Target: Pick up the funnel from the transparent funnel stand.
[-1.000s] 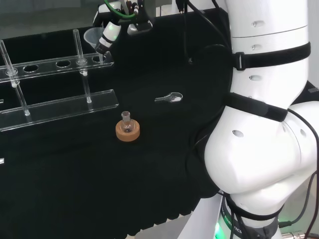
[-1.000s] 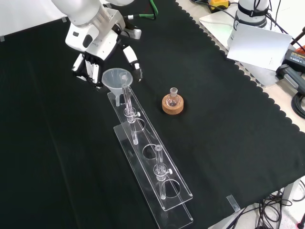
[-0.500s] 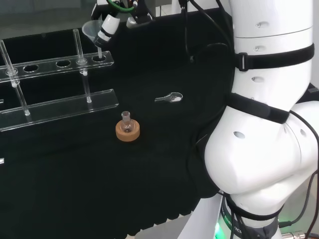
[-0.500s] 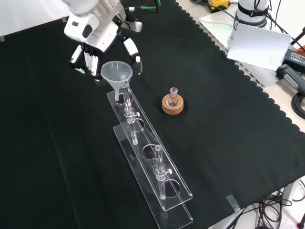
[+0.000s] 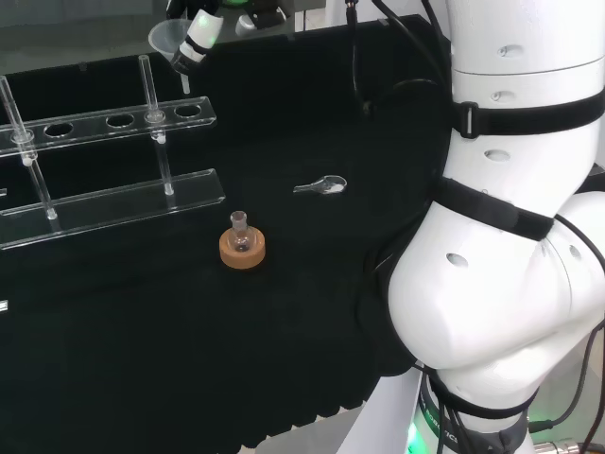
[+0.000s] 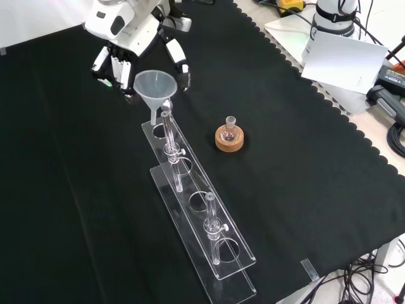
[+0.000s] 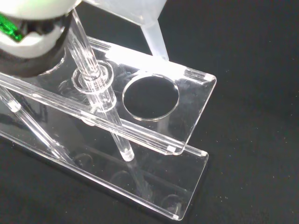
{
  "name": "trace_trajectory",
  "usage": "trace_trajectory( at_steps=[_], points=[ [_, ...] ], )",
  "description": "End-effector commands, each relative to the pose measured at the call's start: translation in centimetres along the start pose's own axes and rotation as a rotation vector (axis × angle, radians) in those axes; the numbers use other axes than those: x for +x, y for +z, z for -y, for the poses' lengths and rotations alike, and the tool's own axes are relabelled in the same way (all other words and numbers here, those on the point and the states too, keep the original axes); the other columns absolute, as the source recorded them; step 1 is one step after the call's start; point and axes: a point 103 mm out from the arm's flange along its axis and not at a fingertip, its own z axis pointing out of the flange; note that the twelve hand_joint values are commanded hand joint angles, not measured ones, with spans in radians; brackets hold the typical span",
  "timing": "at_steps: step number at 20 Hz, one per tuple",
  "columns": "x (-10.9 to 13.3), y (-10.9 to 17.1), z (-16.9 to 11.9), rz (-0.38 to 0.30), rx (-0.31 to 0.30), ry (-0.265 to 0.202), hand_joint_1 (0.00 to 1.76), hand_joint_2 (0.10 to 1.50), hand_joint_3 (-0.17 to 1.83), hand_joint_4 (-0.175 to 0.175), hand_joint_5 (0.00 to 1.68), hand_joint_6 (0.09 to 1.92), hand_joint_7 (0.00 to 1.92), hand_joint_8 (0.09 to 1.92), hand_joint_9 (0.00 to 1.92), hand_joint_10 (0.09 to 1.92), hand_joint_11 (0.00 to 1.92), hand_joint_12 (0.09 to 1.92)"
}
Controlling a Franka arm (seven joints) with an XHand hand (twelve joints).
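Robot hand (image 6: 136,41), black-and-white, fingers curled round funnel (image 6: 154,88); I see funnel held above end hole of funnel stand (image 6: 202,221), spout tip clear of plate in wrist view. Funnel: translucent plastic cone, narrow tapered spout. Stand: clear acrylic, two flat tiers, round holes, thin upright rods. Small round-bottom glass flask (image 6: 230,130) upright on cork ring (image 6: 229,140), right of stand in front view. Tabletop (image 6: 304,177) covered in matte black cloth, scalloped edge.

Bright glare on clear stand (image 7: 154,70)
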Motion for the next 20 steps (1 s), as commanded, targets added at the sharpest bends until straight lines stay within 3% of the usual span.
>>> trace_trajectory(
  at_steps=[1, 10, 20],
  points=[
    [0.1, -0.1, 0.3, -0.006, -0.006, 0.011, 0.86, 0.44, 0.67, 0.01, 0.69, 0.75, 1.15, 0.6, 0.98, 0.34, 0.1, 1.55],
    [1.4, -1.3, 2.1, -0.002, -0.061, 0.018, 0.86, 0.44, 0.67, 0.01, 0.69, 0.75, 1.14, 0.59, 0.96, 0.33, 0.1, 1.55],
    [2.1, -0.6, 4.0, -0.014, -0.066, 0.049, 0.85, 0.45, 0.68, 0.01, 0.68, 0.75, 1.13, 0.59, 0.95, 0.33, 0.1, 1.55]
  ],
)
